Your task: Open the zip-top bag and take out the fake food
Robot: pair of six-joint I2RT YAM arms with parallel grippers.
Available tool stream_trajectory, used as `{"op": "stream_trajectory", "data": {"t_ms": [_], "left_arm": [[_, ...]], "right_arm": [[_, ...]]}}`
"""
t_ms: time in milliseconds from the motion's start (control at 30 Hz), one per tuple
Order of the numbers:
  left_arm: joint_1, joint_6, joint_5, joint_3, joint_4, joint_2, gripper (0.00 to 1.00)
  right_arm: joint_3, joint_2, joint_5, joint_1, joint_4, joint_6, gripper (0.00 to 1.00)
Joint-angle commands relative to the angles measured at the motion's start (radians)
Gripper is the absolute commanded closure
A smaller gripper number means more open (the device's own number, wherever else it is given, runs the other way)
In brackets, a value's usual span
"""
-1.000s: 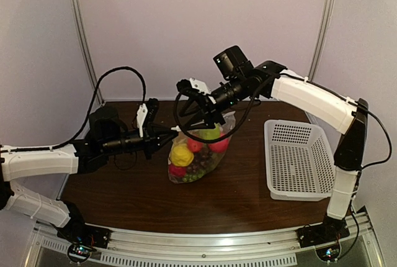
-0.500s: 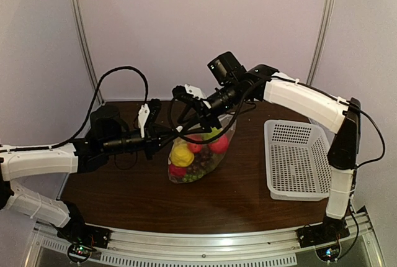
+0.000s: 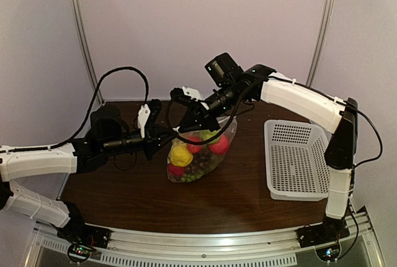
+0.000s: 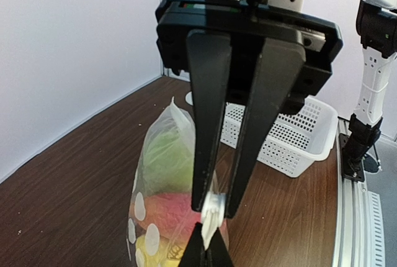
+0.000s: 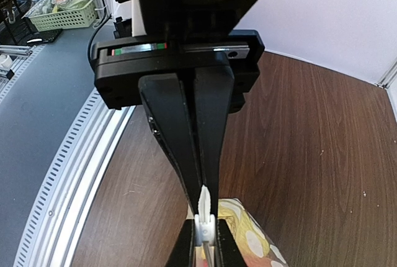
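The zip-top bag stands upright mid-table, clear with white dots. Through its wall shows the fake food: a yellow lemon, red fruits, a green piece and dark grapes. Both grippers meet nose to nose at the bag's top. My left gripper is shut on the bag's white top edge. Facing it, my right gripper is shut on the white zip slider. From above, the left gripper and right gripper hide the bag's top.
A white perforated basket sits on the right of the brown table, also seen behind the bag in the left wrist view. Cables loop over both arms above the bag. A metal rail runs along the table's near edge.
My right gripper has moved slightly down at the bag's top and its jaws have shut on the slider. The left gripper and the bag have stayed put.
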Motion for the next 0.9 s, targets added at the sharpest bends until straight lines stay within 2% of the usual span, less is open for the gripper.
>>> {"op": "stream_trajectory", "data": {"t_ms": [0, 500, 700, 867], "left_arm": [[-0.004, 0.018, -0.074, 0.031, 0.023, -0.04, 1.0], [-0.004, 0.04, -0.204, -0.053, -0.054, -0.173, 1.0], [-0.004, 0.034, -0.216, -0.073, -0.044, -0.177, 1.0], [-0.004, 0.03, -0.2, -0.073, -0.021, -0.152, 1.0]], "right_arm": [[0.029, 0.004, 0.051, -0.018, -0.067, -0.036, 1.0], [0.01, 0.022, 0.09, -0.301, -0.261, -0.184, 1.0], [-0.043, 0.002, 0.107, -0.417, -0.288, -0.245, 1.0], [-0.066, -0.003, 0.086, -0.461, -0.289, -0.258, 0.98]]}}
